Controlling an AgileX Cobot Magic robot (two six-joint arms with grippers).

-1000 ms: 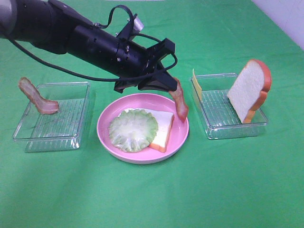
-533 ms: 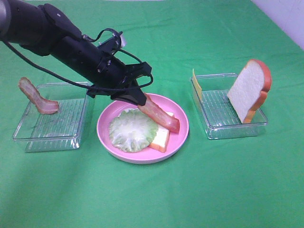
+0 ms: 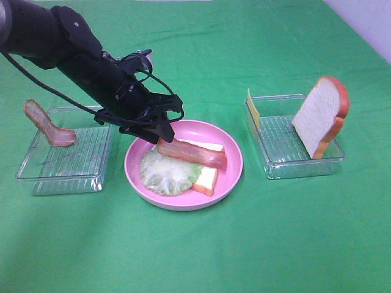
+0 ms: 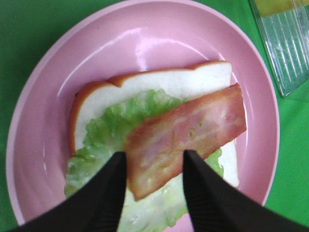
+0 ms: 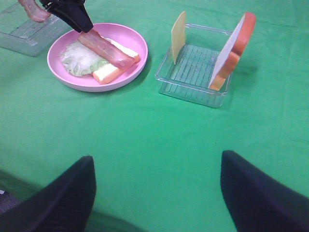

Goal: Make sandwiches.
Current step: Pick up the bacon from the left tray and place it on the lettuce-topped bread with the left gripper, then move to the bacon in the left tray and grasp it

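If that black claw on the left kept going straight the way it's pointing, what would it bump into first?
Probably the lettuce leaf lying on the bread slice in the pink plate. The left gripper points down at it, holding one end of the bacon strip; the gap is unclear.

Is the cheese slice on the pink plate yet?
No, the cheese slice stands on edge in the right tray, apart from the pink plate.
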